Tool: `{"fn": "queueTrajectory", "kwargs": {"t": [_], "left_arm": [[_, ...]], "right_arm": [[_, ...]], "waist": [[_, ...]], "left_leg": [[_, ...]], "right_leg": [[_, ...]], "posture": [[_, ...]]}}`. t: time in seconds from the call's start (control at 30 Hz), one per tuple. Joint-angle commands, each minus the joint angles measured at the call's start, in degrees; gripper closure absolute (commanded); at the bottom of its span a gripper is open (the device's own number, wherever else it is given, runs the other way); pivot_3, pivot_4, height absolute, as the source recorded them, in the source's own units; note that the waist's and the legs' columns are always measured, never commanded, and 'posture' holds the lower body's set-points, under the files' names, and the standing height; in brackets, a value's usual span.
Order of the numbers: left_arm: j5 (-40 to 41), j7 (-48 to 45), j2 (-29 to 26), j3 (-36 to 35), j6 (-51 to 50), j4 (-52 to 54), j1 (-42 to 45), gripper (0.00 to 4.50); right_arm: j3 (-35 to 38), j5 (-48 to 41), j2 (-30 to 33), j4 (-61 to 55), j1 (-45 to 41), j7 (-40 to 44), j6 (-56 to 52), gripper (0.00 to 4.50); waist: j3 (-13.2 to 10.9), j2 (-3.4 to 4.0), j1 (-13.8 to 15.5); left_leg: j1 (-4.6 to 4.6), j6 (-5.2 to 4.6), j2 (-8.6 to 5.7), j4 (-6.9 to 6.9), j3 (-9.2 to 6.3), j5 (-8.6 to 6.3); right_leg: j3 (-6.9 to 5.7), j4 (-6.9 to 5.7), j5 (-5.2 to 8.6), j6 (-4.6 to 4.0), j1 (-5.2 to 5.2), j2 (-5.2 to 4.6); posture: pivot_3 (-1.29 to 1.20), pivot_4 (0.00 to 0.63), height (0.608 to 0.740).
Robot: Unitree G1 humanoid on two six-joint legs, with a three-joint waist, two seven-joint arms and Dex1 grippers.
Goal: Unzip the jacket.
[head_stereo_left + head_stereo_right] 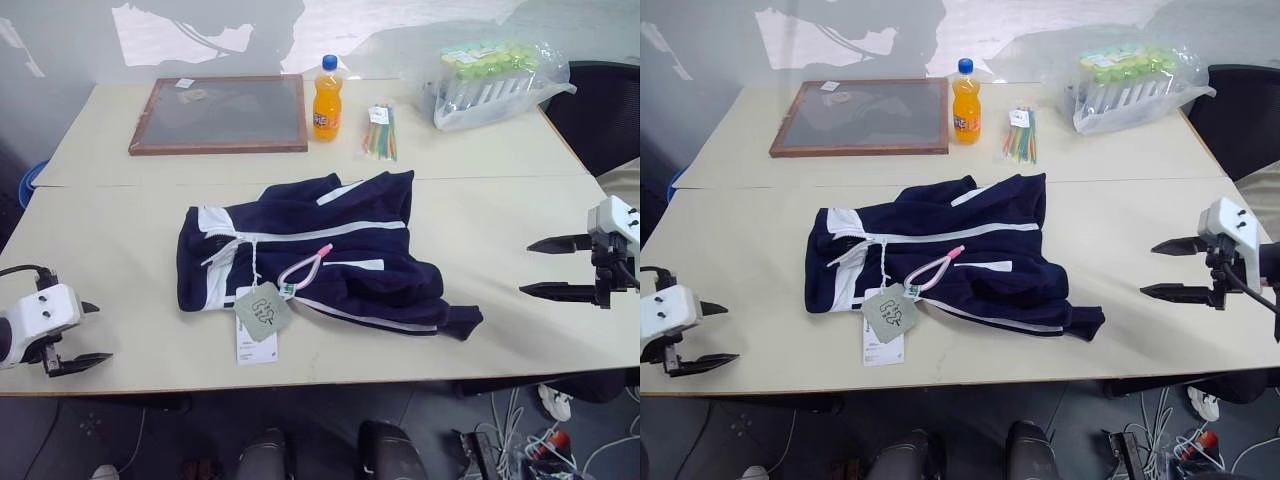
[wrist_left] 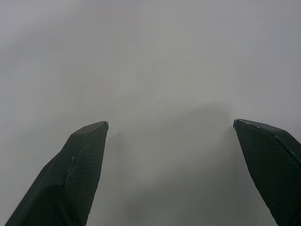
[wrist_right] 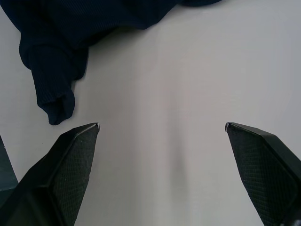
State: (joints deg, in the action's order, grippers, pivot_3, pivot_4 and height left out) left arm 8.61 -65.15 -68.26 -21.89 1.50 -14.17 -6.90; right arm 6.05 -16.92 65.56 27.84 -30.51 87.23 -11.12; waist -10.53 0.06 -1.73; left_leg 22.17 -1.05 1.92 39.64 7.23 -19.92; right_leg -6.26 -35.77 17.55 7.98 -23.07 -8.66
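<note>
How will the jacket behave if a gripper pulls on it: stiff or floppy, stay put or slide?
Probably floppy: the jacket lies crumpled in soft folds, its sleeve cuff limp on the table. It will likely drag and bunch rather than hold still, since nothing pins it. The hang tags on string would probably swing loose.

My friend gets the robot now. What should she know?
Left gripper: jaws open, empty, over the table's near left corner.
Right gripper: jaws open, empty, at the table's right side, pointing toward the jacket.
Jacket: crumpled mid-table, hang tags at its near side, sleeve cuff trailing toward the right gripper.
Done: nothing, neither gripper touches it.
Left: find the zipper pull and unzip.
</note>
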Motion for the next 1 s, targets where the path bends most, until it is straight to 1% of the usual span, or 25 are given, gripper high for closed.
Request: {"fn": "queueTrajectory", "kwargs": {"t": [0.03, 0.37, 0.53, 0.57, 0.6, 0.63, 0.67, 0.7, 0.73, 0.87, 1.0], "left_arm": [[0.2, -0.3, 0.0, -1.1, 0.9, -0.3, -0.1, 0.0], [1.3, -0.3, 0.7, -0.9, -0.1, -0.1, 1.1, 0.0], [0.9, 0.2, 1.2, -0.4, 0.2, -0.1, 2.2, 0.0], [0.9, 0.3, 1.3, -0.2, 0.2, -0.2, 2.5, 0.0], [0.9, 0.3, 1.4, -0.1, 0.3, -0.2, 2.8, 0.0], [1.0, 0.3, 1.6, 0.1, 0.1, -0.1, 3.2, 0.0], [1.4, 0.3, 1.8, 0.2, -0.3, 0.2, 3.7, 0.0], [1.6, 0.3, 2.0, 0.3, -0.6, 0.4, 4.3, 0.0], [2.0, 0.1, 2.3, 0.3, -1.2, 0.7, 4.8, 0.0], [4.0, -0.4, 3.4, 0.5, -4.2, 2.7, 6.8, 0.0], [4.4, -0.5, 3.9, 1.3, -5.4, 3.9, 8.3, 0.0]], "right_arm": [[1.9, -0.5, 1.3, -0.1, -0.2, 0.6, 0.8, 0.01], [2.2, -0.5, 0.9, -0.5, -0.3, -0.9, 0.7, 0.01], [2.3, 0.0, 0.6, -0.2, -0.6, -2.5, 3.1, 0.01], [2.3, -0.1, 0.6, -0.1, -0.5, -2.6, 3.2, 0.01], [2.3, -0.1, 0.6, -0.1, -0.5, -2.7, 3.0, 0.01], [2.3, -0.2, 0.6, 0.0, -0.5, -2.9, 2.6, 0.01], [2.4, -0.1, 0.6, 0.1, -0.6, -3.4, 2.2, 0.01], [2.6, -0.1, 0.5, 0.2, -0.6, -3.7, 2.1, 0.01], [2.6, -0.2, 0.6, 0.2, -0.6, -3.8, 1.9, 0.01], [3.0, -0.5, 0.8, -0.4, 0.0, -3.7, 2.2, 0.01], [3.2, -0.8, 0.7, -0.9, 0.1, -4.1, 1.7, 0.01]], "waist": [[0.0, 0.0, 0.0], [0.0, 0.0, 0.0], [0.0, 0.08, -0.2], [0.0, 0.07, -0.8], [0.0, 0.08, -1.6], [0.0, 0.08, -1.9], [0.0, 0.08, -2.1], [-0.1, 0.13, -1.6], [-0.1, 0.1, -1.0], [-0.1, 0.08, 0.9], [-0.1, 0.09, 1.1]], "left_leg": [[0.0, 0.0, 0.0, 0.0, 0.0, 0.0], [0.0, 0.0, 0.0, 0.0, 0.02, 0.0], [0.0, 0.0, 0.0, 0.01, 0.07, 0.0], [0.03, -0.12, -0.4, -0.4, -1.25, 0.24], [-0.01, -0.22, -0.94, -0.74, -1.94, 0.53], [-0.04, -0.36, -1.34, -1.22, -2.82, 0.95], [-0.07, -0.44, -1.82, -1.58, -3.46, 1.29], [-0.12, -0.49, -2.21, -1.69, -4.09, 1.66], [-0.04, -0.5, -2.17, -1.51, -3.87, 1.62], [0.08, -0.58, -2.21, -1.34, -3.53, 1.66], [0.04, -0.57, -2.17, -1.36, -3.51, 1.66]], "right_leg": [[0.0, 0.0, 0.0, 0.0, 0.0, 0.0], [0.01, -0.02, 0.0, 0.0, -0.02, 0.0], [0.01, -0.07, 0.0, 0.0, -0.09, -0.01], [-0.89, 0.21, 0.0, 0.02, 0.63, -0.57], [-1.67, 0.21, 0.01, 0.04, 0.93, -1.11], [-3.03, 0.29, 0.04, 0.08, 1.46, -1.9], [-3.74, 0.38, 0.03, 0.09, 1.79, -2.29], [-4.49, 0.41, 0.1, 0.2, 1.99, -2.85], [-4.25, 0.04, 0.06, 0.26, 1.73, -2.8], [-4.15, 0.26, 0.06, 0.27, 1.75, -2.83], [-4.0, 0.26, 0.06, 0.27, 1.69, -2.79]], "posture": [[0.0, 0.15, 0.74], [0.0, 0.15, 0.74], [0.0, 0.15, 0.74], [0.0, 0.15, 0.74], [0.0, 0.15, 0.74], [0.0, 0.15, 0.74], [0.0, 0.15, 0.74], [0.0, 0.15, 0.74], [0.0, 0.15, 0.74], [0.0, 0.15, 0.74], [0.0, 0.15, 0.74]]}}
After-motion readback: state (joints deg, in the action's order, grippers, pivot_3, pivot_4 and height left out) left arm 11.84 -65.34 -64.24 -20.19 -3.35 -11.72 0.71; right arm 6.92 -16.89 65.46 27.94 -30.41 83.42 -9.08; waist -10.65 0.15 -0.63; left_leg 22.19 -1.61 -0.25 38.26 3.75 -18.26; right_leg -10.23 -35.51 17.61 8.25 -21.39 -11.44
